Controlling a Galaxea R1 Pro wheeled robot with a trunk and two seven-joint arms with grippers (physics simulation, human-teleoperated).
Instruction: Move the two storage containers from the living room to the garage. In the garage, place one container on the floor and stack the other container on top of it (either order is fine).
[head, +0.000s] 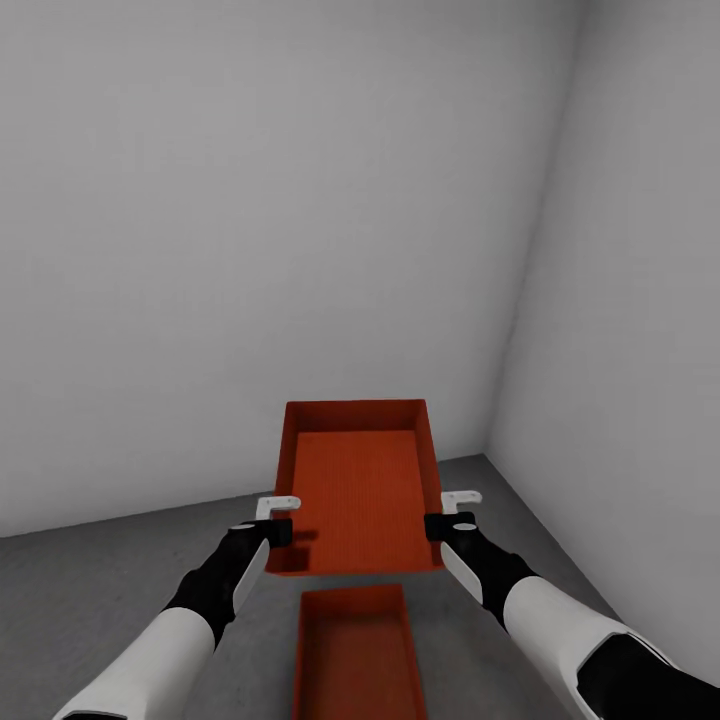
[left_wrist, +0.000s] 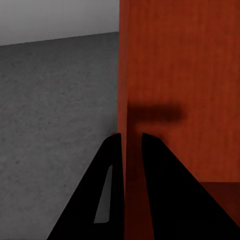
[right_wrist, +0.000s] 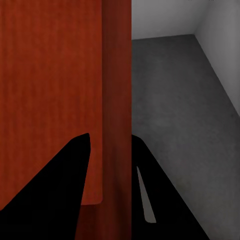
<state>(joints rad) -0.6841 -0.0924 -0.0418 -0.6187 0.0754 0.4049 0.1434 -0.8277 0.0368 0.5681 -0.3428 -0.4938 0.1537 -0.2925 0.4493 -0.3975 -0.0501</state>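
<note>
Left hand (head: 278, 520): closed down on the left long wall of the upper container (head: 358, 490), one finger inside the wall and one outside; in the left wrist view the dark outer finger sits against, and the inner one a little off, the thin orange-red wall, the hand (left_wrist: 131, 145) gripping it.
Right hand (head: 452, 514): the same on the opposite long wall, pinched shut over the rim; the right wrist view has the hand (right_wrist: 111, 142) straddling the wall, one finger (right_wrist: 55, 185) over the container's inside.
Upper container: held level between the two hands, off the ground, long axis pointing away from the robot toward the corner of the room. Open top, ribbed bottom, nothing lying in it.
Lower container (head: 358, 655): on the floor (head: 120, 580) straight below and a little nearer the robot, same colour and shape, open side up, nothing in it. From the head view its far end sits under the near end of the held one; the two look apart, not touching.
Left wrist view extra: grey mottled floor (left_wrist: 55, 110) beside the wall, and a finger's shadow cast across the container's inner floor.
Right wrist view extra: the floor (right_wrist: 175, 115) running up to the white room corner.
Room: plain white walls (head: 250, 200) meeting in a corner to the right, dark grey concrete below.
</note>
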